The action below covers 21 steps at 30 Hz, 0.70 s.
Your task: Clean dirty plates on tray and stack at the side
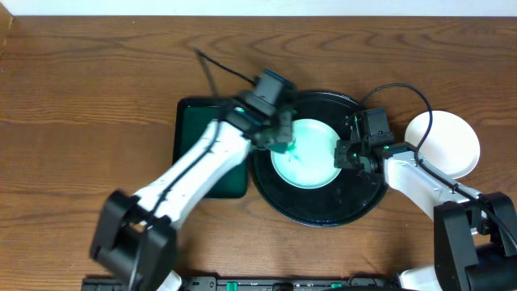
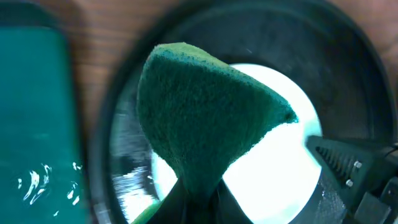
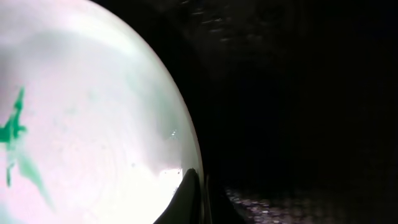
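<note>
The left gripper [image 2: 198, 208] pinches a green sponge [image 2: 205, 118], held over a plate [image 1: 307, 166] that has a green smear [image 3: 15, 134]. The right gripper [image 3: 194, 202] is closed on this plate's rim. The plate lies below both grippers, in the black tray [image 1: 323, 214]. Outward of the right gripper, a second plate [image 1: 448, 145] lies beside the tray.

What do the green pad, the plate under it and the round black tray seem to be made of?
The green pad looks like coarse fibrous scouring material, matt and fuzzy. The plate is probably glazed ceramic or melamine: glossy, bright glare. The round black tray is likely plastic, semi-gloss with soft reflections.
</note>
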Available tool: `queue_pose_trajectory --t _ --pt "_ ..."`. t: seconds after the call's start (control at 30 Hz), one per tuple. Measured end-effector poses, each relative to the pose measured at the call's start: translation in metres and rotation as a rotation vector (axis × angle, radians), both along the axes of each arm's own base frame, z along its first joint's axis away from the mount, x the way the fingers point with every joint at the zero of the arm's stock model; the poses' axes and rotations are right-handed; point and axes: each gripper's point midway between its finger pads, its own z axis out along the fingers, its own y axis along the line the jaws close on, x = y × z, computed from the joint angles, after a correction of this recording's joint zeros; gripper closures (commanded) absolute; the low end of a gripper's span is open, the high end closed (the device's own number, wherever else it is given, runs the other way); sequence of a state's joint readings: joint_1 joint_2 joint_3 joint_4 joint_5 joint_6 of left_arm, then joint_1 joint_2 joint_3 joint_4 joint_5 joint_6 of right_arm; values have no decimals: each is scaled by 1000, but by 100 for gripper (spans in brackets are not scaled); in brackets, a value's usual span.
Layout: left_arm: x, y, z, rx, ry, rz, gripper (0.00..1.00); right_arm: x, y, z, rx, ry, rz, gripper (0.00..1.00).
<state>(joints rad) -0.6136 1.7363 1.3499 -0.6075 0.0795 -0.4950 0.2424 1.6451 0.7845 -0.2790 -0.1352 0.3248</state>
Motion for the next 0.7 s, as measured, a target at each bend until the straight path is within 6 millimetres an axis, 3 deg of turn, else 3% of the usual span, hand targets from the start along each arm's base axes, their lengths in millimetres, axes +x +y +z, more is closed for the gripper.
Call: queue_pose_trajectory --t 0.13,0.27,0.57,0.7 --pt "-11 -21 -26 19 46 -31 93 -3 5 0 27 12 9 99" --pt "-14 -24 -45 34 91 -14 93 -3 5 0 30 13 9 99" --pt "-14 -22 -58 50 120 11 93 -3 5 0 27 12 9 98" --pt "-13 -21 -63 63 119 16 93 -2 4 0 23 7 13 76"
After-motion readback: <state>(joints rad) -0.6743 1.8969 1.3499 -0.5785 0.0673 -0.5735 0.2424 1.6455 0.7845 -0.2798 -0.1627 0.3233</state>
